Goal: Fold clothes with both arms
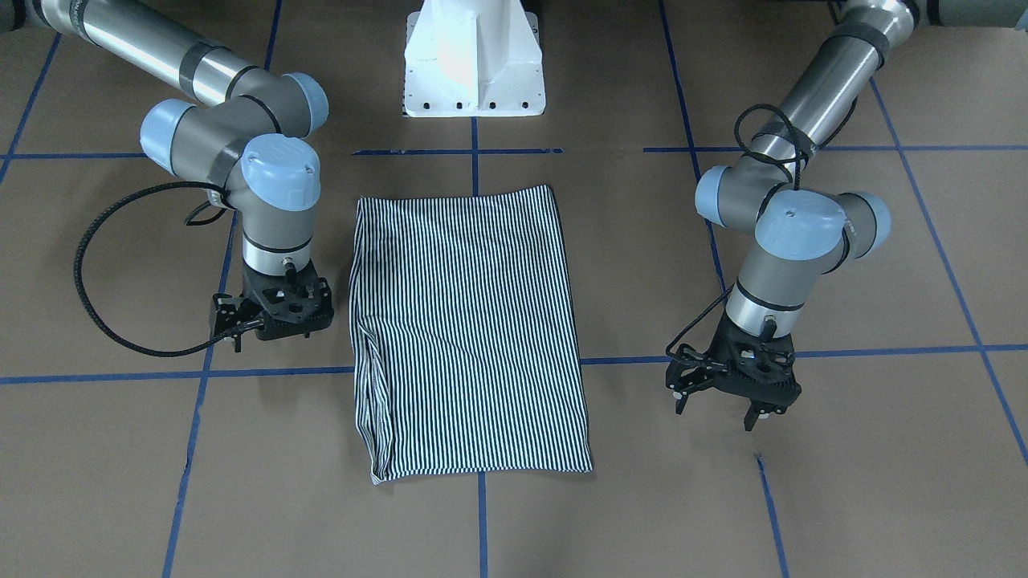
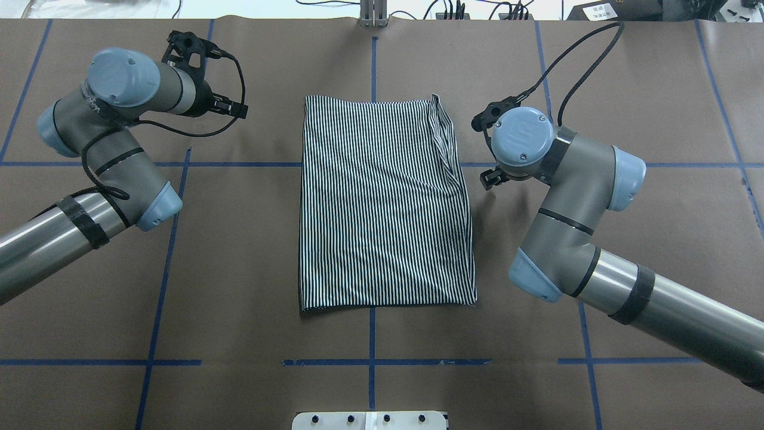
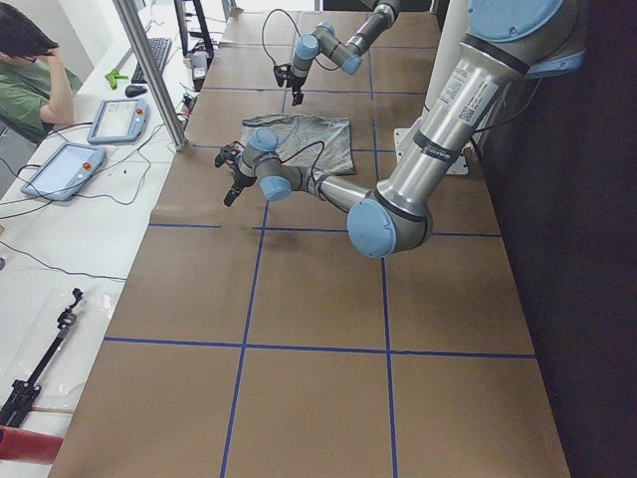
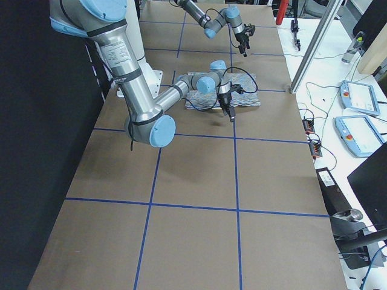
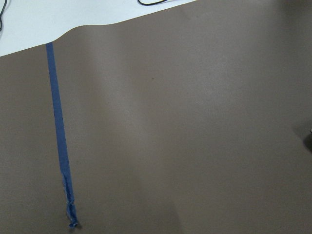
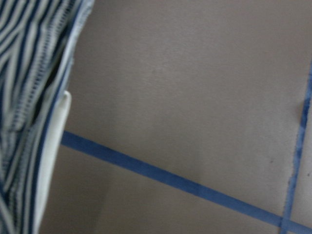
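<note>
Exterior front-facing: shirt (image 1: pixel 470 329) lies between left pincer (image 1: pixel 716 411) and right pincer (image 1: pixel 273 317).

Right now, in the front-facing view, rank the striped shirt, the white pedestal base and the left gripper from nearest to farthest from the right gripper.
Measured from the right gripper:
1. striped shirt: just beside it, toward the table's middle.
2. white pedestal base: at the robot's edge of the table, centre.
3. left gripper: beyond the shirt, on its other side.
</note>
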`<act>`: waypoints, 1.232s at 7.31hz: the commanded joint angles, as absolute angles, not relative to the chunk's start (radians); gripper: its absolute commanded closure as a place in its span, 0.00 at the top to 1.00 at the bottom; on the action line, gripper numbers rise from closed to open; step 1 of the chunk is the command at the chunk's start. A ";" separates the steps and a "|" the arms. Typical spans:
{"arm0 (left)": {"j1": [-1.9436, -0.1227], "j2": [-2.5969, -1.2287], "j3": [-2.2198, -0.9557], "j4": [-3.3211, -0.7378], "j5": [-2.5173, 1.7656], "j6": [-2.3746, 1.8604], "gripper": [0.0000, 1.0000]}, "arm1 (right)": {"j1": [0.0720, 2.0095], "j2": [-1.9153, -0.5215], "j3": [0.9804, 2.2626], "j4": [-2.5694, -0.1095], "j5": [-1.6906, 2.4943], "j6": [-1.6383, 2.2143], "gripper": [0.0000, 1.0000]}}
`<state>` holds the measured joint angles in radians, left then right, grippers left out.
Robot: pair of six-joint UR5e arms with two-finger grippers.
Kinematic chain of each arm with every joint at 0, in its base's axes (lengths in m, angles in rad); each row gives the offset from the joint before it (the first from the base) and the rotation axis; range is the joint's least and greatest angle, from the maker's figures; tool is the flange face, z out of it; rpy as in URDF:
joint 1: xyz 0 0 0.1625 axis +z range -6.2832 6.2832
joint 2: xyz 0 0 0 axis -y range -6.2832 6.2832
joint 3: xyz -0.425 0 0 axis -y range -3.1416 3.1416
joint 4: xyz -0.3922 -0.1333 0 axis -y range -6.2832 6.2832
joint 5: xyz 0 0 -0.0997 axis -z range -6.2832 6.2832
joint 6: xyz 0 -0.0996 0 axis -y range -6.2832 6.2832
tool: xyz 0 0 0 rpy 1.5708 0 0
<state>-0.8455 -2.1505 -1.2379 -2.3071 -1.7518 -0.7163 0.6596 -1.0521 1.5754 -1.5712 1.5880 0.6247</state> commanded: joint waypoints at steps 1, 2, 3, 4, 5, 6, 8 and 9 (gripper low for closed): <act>-0.845 -2.151 -1.241 -2.309 -1.752 -0.716 1.00 | 0.672 -1.048 1.574 -1.560 1.597 0.633 1.00; -0.845 -2.151 -1.250 -2.307 -1.752 -0.718 1.00 | 0.673 -1.010 1.568 -1.560 1.614 0.664 1.00; -0.845 -2.151 -1.274 -2.306 -1.752 -0.718 1.00 | 0.675 -0.961 1.562 -1.559 1.649 0.728 1.00; -0.844 -2.151 -1.310 -2.299 -1.759 -0.739 1.00 | 0.676 -0.944 1.569 -1.496 1.699 0.791 1.00; -0.844 -2.151 -1.333 -2.293 -1.793 -0.768 1.00 | 0.673 -0.949 1.562 -1.373 1.727 0.881 1.00; -0.838 -2.151 -1.374 -2.289 -1.798 -0.808 1.00 | 0.670 -0.939 1.560 -1.359 1.727 0.943 1.00; -0.778 -2.111 -1.496 -2.275 -1.844 -0.969 1.00 | 0.651 -0.978 1.655 -1.310 1.729 1.126 1.00; -0.732 -2.055 -1.593 -2.273 -1.844 -1.030 1.00 | 0.614 -1.045 1.714 -1.261 1.724 1.252 1.00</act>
<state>-0.7818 -2.1105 -1.4864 -2.2792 -1.8304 -0.9443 0.6490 -0.9829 1.6451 -1.3171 1.7272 1.1062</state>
